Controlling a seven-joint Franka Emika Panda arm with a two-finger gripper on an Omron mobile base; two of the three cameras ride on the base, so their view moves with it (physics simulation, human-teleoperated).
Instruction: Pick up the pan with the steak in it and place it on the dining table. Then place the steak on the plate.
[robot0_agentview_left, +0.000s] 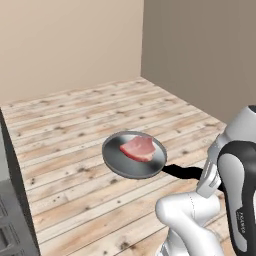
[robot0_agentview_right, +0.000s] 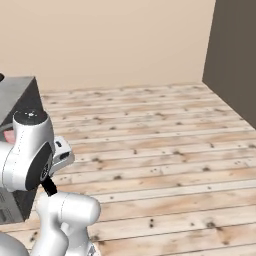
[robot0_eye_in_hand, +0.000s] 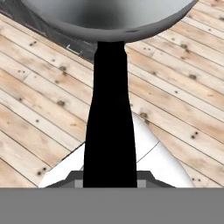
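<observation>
Pan (robot0_agentview_left: 134, 159) held in the air above the plank floor (robot0_agentview_left: 90, 115), level, black handle (robot0_agentview_left: 182, 173) running back to the arm. Steak (robot0_agentview_left: 138, 148) lying flat inside the pan, toward its far rim. Tool (robot0_eye_in_hand: 110, 181) clamped shut on the handle's end, pan bowl at the far end of the handle from it. Dark cabinet (robot0_agentview_right: 15, 100) beside the arm.

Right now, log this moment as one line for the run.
phase: carrying | gripper: shut on pan handle | pan: airborne over wooden floor | steak: in pan
</observation>
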